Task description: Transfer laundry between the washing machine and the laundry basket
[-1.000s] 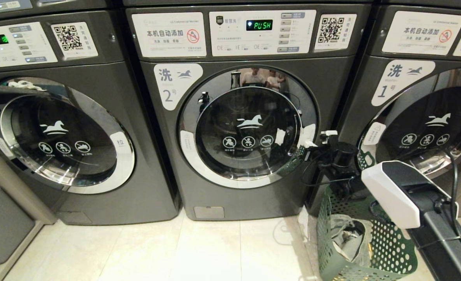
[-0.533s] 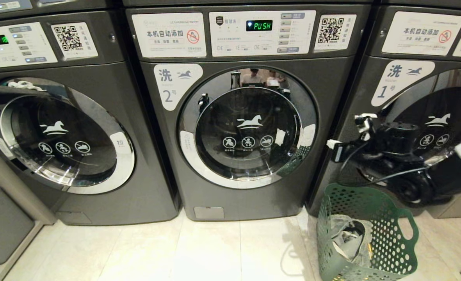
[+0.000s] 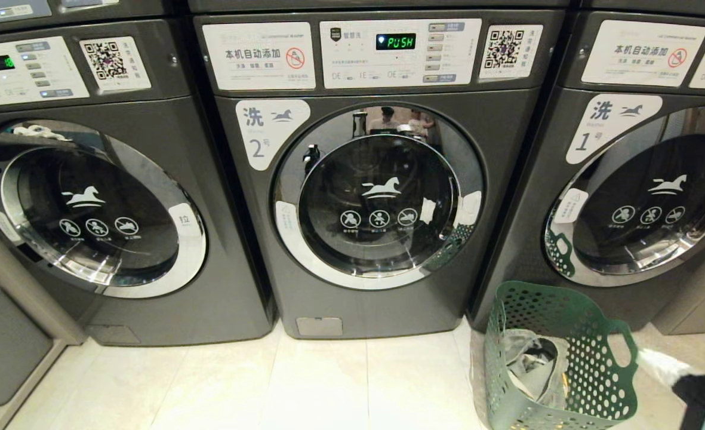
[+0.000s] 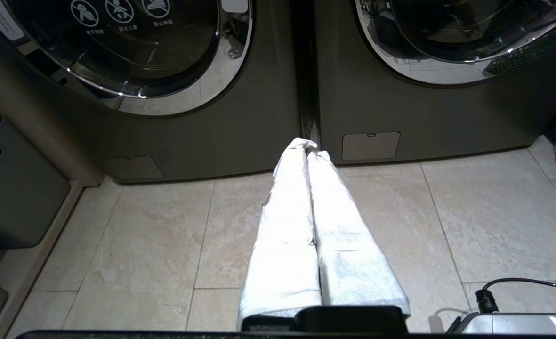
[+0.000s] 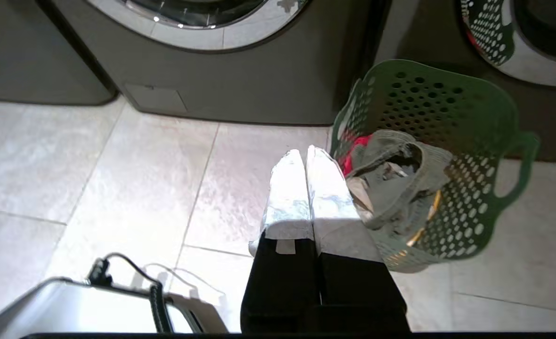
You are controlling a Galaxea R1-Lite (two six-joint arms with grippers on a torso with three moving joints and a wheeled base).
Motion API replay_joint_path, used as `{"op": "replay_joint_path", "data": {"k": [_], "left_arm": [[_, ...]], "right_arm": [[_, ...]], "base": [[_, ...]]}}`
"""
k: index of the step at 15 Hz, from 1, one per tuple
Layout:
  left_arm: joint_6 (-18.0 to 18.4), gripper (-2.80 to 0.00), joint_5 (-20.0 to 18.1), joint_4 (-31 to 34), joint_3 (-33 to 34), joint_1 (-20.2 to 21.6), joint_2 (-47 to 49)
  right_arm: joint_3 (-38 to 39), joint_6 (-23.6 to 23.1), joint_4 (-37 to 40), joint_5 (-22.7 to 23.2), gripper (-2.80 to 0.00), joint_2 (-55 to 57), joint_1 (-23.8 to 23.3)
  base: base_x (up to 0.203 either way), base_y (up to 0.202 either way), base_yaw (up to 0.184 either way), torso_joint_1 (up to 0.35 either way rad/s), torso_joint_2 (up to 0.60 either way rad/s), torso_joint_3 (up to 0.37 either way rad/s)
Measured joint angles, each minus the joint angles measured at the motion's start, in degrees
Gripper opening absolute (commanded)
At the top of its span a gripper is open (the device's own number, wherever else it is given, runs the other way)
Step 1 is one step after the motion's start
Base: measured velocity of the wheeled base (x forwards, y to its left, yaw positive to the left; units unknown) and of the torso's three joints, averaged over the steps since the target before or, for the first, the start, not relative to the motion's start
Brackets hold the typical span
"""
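The middle washing machine [image 3: 382, 197], marked 2, has its round door closed. Right of it on the floor stands the green laundry basket [image 3: 558, 352] [image 5: 471, 103], holding grey laundry [image 3: 528, 358] [image 5: 395, 160] and something red. My right gripper [image 3: 656, 364] [image 5: 304, 153] is held well above the floor, back from the basket, shut and empty. Away from the basket, my left gripper [image 4: 310, 143] is also shut and empty. It is well above the tiles and points at the gap between two machines; the head view does not show it.
Washing machine 1 [image 3: 645, 197] stands behind the basket and another machine [image 3: 89, 203] stands at the left, both with closed doors. A grey bin [image 3: 0, 340] sits at the far left. My base with a black cable [image 5: 94, 301] lies below the arms.
My right arm has swung from the right edge of machine 2's door across machine 1's door and back toward me, a little higher, to the lower right of the head view. Basket and doors have not moved.
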Motion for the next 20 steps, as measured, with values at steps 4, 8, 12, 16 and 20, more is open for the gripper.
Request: {"op": "replay_joint_path", "data": {"k": [4,8,12,16,20], "left_arm": [[-0.5,-2.8,-0.5,-0.1,0.0,0.0,0.0],[-0.2,-2.8,-1.0,-0.1,0.0,0.1,0.0],[-0.4,-2.8,-0.8,-0.1,0.1,0.1,0.0],[-0.4,-2.8,-0.8,-0.1,0.1,0.1,0.0],[-0.4,-2.8,-0.8,-0.1,0.1,0.1,0.0]], "right_arm": [[1.1,-6.3,27.0,-2.6,-2.8,-31.1,-0.7],[1.6,-4.7,41.5,-4.8,-2.8,-51.2,-1.9],[2.3,-3.2,41.6,-5.4,-2.8,-56.0,-2.3],[3.7,-3.1,37.9,-7.0,-2.8,-57.0,-2.3],[4.0,-2.2,37.7,-7.5,-2.8,-57.1,-2.3]], "base": [[0.0,0.0,0.0,0.0,0.0,0.0],[0.0,0.0,0.0,0.0,0.0,0.0],[0.0,0.0,0.0,0.0,0.0,0.0],[0.0,0.0,0.0,0.0,0.0,0.0],[0.0,0.0,0.0,0.0,0.0,0.0]]}}
